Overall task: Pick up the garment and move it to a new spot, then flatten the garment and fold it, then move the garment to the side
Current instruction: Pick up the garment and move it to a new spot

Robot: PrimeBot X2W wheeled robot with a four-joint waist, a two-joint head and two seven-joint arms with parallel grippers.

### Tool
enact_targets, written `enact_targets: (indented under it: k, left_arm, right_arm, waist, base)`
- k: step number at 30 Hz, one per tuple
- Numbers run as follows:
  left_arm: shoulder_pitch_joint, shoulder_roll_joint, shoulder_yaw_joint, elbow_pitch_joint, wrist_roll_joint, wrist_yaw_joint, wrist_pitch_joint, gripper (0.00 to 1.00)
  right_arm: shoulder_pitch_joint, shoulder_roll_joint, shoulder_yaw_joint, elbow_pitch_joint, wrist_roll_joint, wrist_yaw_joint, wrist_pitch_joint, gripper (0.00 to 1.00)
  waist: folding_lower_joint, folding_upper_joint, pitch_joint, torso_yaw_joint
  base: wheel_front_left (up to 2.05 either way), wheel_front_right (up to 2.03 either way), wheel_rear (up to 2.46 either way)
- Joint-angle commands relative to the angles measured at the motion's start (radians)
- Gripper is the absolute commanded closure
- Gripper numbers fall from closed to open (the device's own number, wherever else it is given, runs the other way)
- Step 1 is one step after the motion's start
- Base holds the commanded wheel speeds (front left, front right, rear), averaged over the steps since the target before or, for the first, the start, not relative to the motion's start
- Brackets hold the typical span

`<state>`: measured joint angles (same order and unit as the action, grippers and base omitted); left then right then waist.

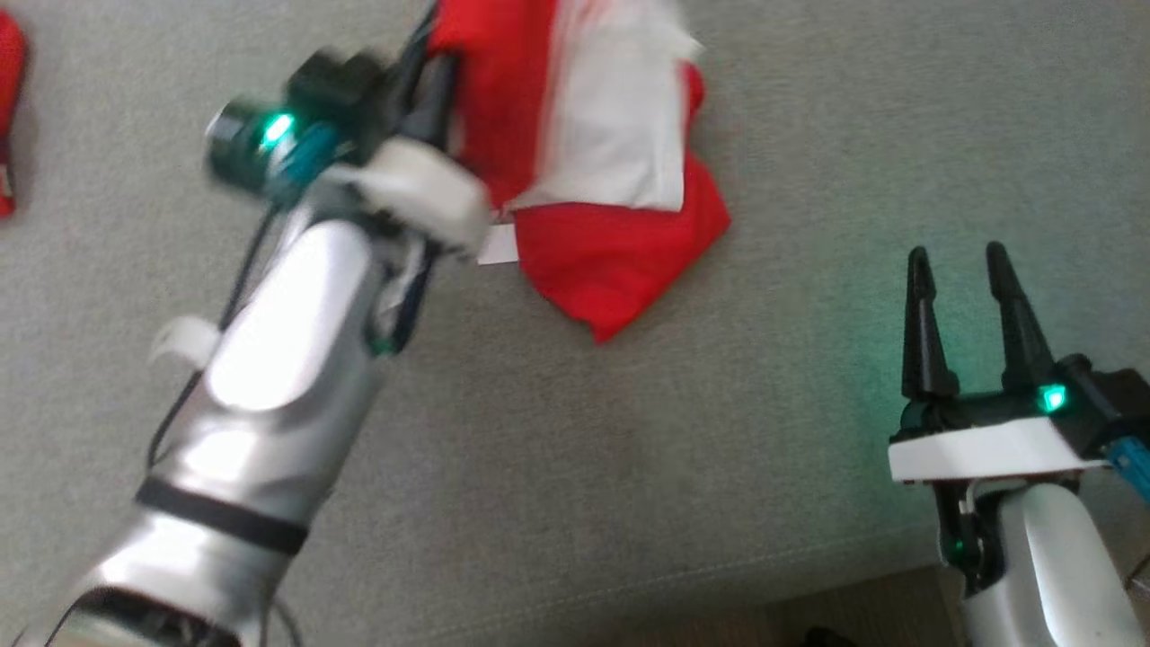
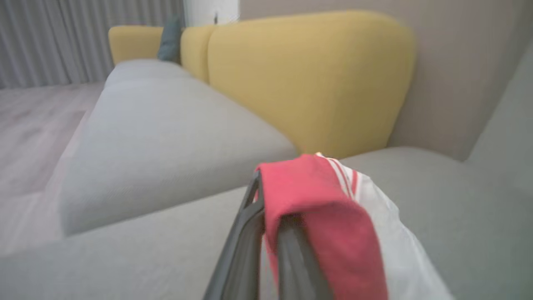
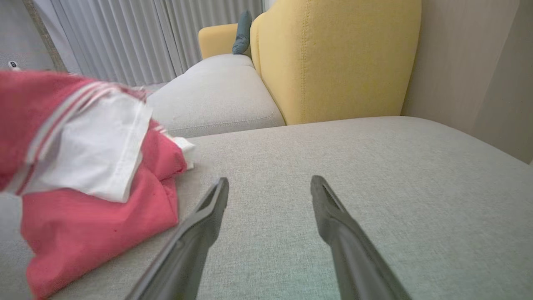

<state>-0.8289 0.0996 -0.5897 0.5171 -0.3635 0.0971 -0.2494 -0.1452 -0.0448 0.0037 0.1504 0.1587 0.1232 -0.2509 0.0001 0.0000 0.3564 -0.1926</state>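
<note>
Jaws L: left jaws clenched on the garment point(image 2: 316, 208); red cloth is pinched between the dark left fingers point(image 2: 245, 241) and draped over their tips.
Jaws R: right jaws released, right fingers point(image 3: 200, 233) spread well apart, nothing between them. They sit over bare seat, well apart from the cloth; can't tell whether they touch the seat.
Garment spot: top centre of head view point(image 1: 611, 261), on the sofa seat. The end at the left jaws is raised and the rest is bunched on the seat.
Garment axis: in head view the long axis runs from the top edge down toward the robot. The lowest red corner points at the robot, slightly to its right.
Garment look: red body with a white panel folded on top and red-white stripes along one edge. Small white tag point(image 1: 499, 244) just beside the left wrist.
Left forearm: silver point(image 1: 278, 359), runs diagonally from lower left up to the cloth, blurred.
Surface: grey woven sofa seat point(image 1: 629, 467), with a seam near the front edge.
Room: yellow backrest point(image 3: 341, 58) behind the seat, teal cushion point(image 3: 242, 33) further along, grey pleated curtain point(image 3: 125, 37), beige wall point(image 3: 458, 62), pale wood floor point(image 2: 33, 125).
Edge item: red thing point(image 1: 9, 117) at the far left of head view, cut by the frame; can't tell what it is.
</note>
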Motion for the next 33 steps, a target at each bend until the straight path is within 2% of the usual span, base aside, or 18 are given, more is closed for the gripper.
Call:
enact_targets:
  k: [1,7,8,9,10,11,12,23,33]
  left_arm:
    - [0.003,0.035,0.051,-0.005,-0.004,0.008,-0.011,1.00]
    - [0.086,0.052,0.104,0.054,-0.003,-0.009,-0.012,1.00]
    - [0.099,0.051,0.111,0.062,-0.002,-0.015,-0.012,0.91]
    - [0.110,0.051,0.118,0.068,-0.001,-0.021,-0.012,0.70]
    - [0.122,0.050,0.122,0.072,0.003,-0.028,-0.012,0.36]
    - [0.122,0.050,0.122,0.072,0.003,-0.028,-0.012,0.36]
    - [0.144,0.047,0.132,0.070,0.013,-0.041,-0.012,0.00]
    - [0.327,0.027,0.225,-0.031,0.055,-0.089,-0.012,0.00]
    - [0.569,0.003,0.312,-0.195,0.099,-0.073,-0.012,0.00]
  right_arm:
    - [-0.031,-0.005,0.017,-0.034,0.003,0.008,-0.011,0.00]
    - [-0.041,-0.005,0.020,-0.029,-0.011,0.008,-0.011,0.00]
    - [-0.042,-0.005,0.023,-0.027,-0.014,0.008,-0.011,0.00]
    - [-0.043,-0.005,0.025,-0.026,-0.017,0.008,-0.011,0.00]
    - [-0.044,-0.005,0.027,-0.024,-0.019,0.008,-0.011,0.00]
    - [-0.044,-0.005,0.027,-0.024,-0.019,0.008,-0.011,0.00]
    - [-0.044,-0.005,0.030,-0.019,-0.023,0.008,-0.011,0.00]
    - [-0.001,-0.005,0.024,0.015,-0.034,0.008,-0.011,0.00]
    - [0.067,-0.005,0.016,0.043,-0.029,0.008,-0.011,0.00]
  waist:
    - [-0.0001,0.0000,0.014,0.020]
    - [-0.0001,0.0000,0.014,0.058]
    - [-0.0001,0.0000,0.011,0.063]
    - [-0.0001,0.0000,0.008,0.067]
    - [-0.0001,0.0000,0.003,0.072]
    - [-0.0001,0.0000,0.003,0.072]
    - [-0.0001,0.0000,-0.009,0.081]
    - [-0.0001,0.0000,-0.170,0.142]
    - [-0.0001,0.0000,-0.326,0.181]
  base:
    - [0.00,0.00,0.00]
    - [0.00,0.00,0.00]
    - [0.00,0.00,0.00]
    - [0.00,0.00,0.00]
    - [0.00,0.00,0.00]
    - [0.00,0.00,0.00]
    - [0.00,0.00,0.00]
    - [0.00,0.00,0.00]
    - [0.00,0.00,0.00]
